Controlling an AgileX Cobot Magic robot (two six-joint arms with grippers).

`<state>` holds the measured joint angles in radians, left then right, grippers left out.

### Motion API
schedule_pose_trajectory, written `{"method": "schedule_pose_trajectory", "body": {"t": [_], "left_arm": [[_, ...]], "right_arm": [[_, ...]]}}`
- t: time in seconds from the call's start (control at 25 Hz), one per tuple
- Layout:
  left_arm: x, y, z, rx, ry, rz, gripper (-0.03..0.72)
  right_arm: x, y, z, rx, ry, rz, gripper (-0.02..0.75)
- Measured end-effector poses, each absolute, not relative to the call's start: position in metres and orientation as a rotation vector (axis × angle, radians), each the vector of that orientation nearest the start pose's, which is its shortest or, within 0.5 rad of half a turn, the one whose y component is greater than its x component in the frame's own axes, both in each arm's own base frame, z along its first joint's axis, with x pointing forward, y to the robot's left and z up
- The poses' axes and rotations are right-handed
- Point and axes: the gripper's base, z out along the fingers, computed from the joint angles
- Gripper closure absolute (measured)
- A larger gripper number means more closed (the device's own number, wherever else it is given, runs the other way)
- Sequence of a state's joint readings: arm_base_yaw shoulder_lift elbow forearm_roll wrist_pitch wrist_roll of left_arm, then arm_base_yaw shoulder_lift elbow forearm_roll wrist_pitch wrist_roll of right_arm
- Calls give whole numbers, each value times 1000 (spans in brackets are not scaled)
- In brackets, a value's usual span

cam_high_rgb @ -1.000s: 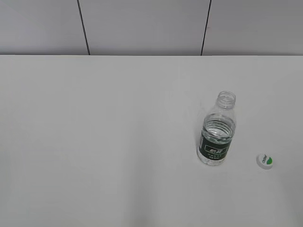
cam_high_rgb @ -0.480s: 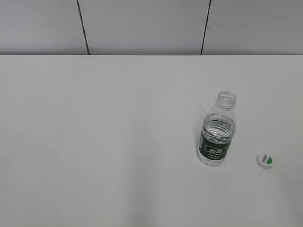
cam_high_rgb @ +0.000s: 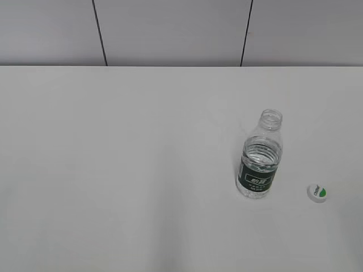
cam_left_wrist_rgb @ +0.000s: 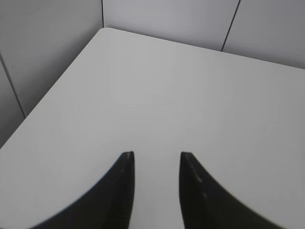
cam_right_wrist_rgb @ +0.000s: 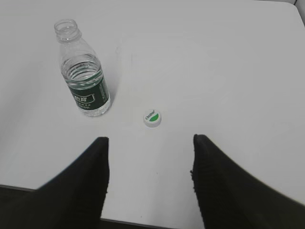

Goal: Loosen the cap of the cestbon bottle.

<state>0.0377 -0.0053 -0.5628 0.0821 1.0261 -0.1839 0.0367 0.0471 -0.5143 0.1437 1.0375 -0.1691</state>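
1. The cestbon bottle (cam_high_rgb: 259, 156) stands upright toward the right edge of the bench (cam_high_rgb: 113, 170), its threaded neck bare and open.
2. The cap (cam_high_rgb: 317, 192) lies flat on the bench, green patch up, well apart from the bottle and nearer the right edge.
3. Change: over the last second the cap has stayed in place in the exterior view; the bottle has not moved. Judgement: the cap is off, so the loosening appears complete.
4. The right pincer (cam_right_wrist_rgb: 150, 157) is wide open and empty, held above the front edge, short of the cap.
5. The left pincer (cam_left_wrist_rgb: 156, 160) is parted and empty, facing bare bench toward the far-left corner.
6. Room: open bench surrounds both items.
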Motion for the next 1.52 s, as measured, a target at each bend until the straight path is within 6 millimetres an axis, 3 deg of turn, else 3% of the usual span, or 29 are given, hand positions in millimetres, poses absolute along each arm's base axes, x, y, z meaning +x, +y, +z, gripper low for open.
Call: {"method": "schedule_pose_trajectory", "body": {"t": [0.24, 1.52], "left_arm": [[-13, 6, 297, -222, 1926, 0, 435], [-13, 6, 297, -222, 1927, 0, 448]], "right_arm": [[-8, 11, 284, -206, 1980, 87, 307], [-6, 15, 285, -119, 1972, 80, 307]]}}
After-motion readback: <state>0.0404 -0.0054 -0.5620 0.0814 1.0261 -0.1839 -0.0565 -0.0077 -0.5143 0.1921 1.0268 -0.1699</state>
